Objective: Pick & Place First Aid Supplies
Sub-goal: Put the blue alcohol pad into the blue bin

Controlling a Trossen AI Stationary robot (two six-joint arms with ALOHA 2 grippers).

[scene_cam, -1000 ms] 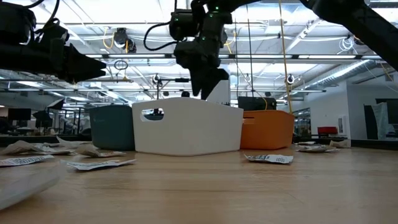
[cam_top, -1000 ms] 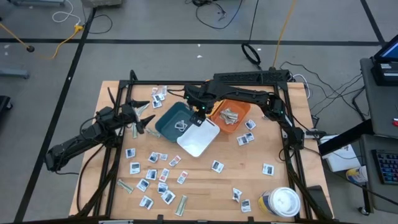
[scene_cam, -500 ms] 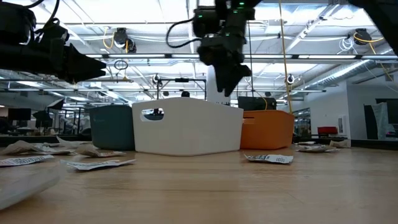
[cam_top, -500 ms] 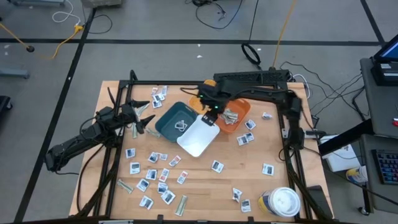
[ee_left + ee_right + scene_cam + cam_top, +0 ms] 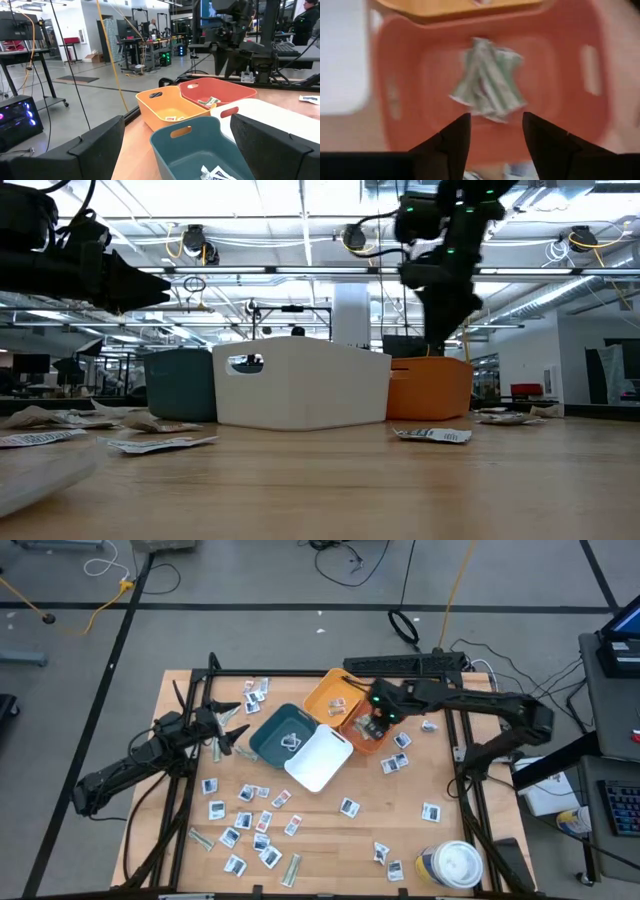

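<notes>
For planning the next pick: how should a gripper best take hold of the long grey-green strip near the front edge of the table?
Probably from straight above. The grey-green strip lies flat on the table near its front edge, so only its top face is free. Closing the fingers across its narrow width at mid-length seems best, with the gripper turned to match its slight tilt. A white packet lies close beside it, so open the fingers only a little.

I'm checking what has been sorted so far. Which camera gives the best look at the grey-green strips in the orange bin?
The right wrist view: the strips fill its middle, piled in the orange bin. The left wrist view shows a small part of them. In the high view the right hand partly covers them. The low view shows only the bin's wall.
</notes>
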